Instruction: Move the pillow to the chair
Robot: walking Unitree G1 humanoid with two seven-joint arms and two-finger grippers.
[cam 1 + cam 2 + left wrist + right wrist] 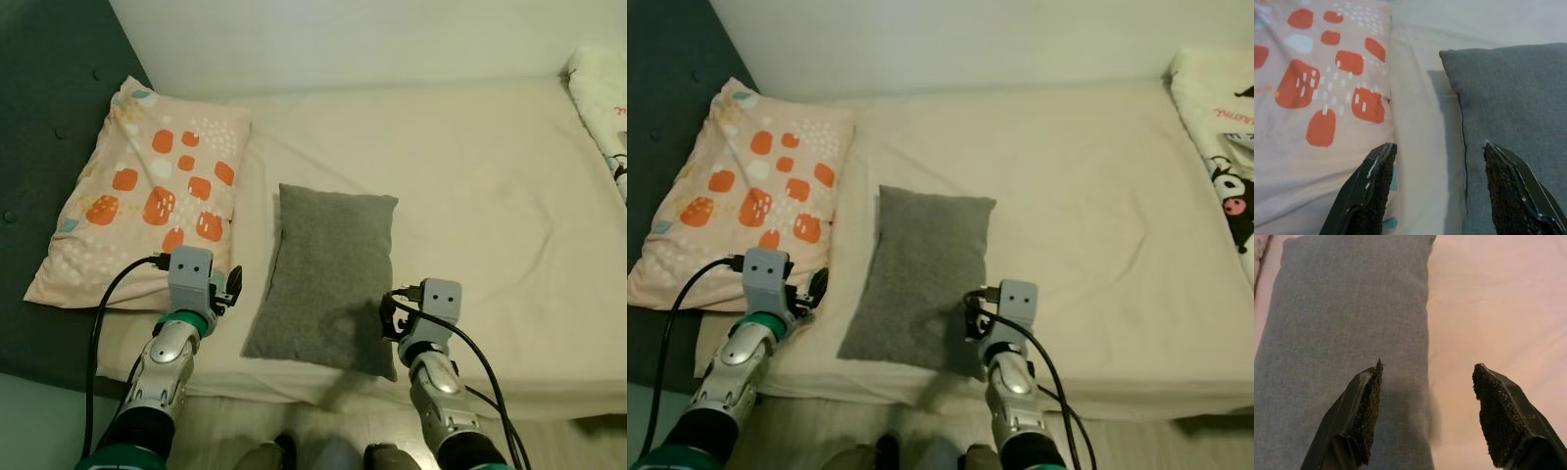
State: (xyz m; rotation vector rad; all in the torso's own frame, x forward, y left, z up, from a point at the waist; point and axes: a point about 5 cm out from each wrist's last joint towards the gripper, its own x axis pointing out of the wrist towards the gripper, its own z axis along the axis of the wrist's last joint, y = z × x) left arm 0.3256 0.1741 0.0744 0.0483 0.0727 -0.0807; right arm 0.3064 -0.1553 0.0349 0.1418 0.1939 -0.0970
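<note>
A grey rectangular pillow (328, 279) lies flat on the cream bed sheet (470, 196), its near end at the bed's front edge. My left gripper (1437, 152) is open just left of the pillow's near left edge, over the gap between it and a patterned pillow. My right gripper (1425, 377) is open over the pillow's near right edge, one finger (1364, 413) above the grey fabric and the other above the sheet. Nothing is held. In the head views the left wrist (191, 279) and right wrist (436, 299) flank the pillow's near end.
A pink pillow with orange patches (147, 191) leans at the left against a dark headboard (44, 108). A white printed blanket (1220, 147) sits at the bed's far right. A white wall runs behind the bed. My feet (284, 452) stand on the floor at the bed's front edge.
</note>
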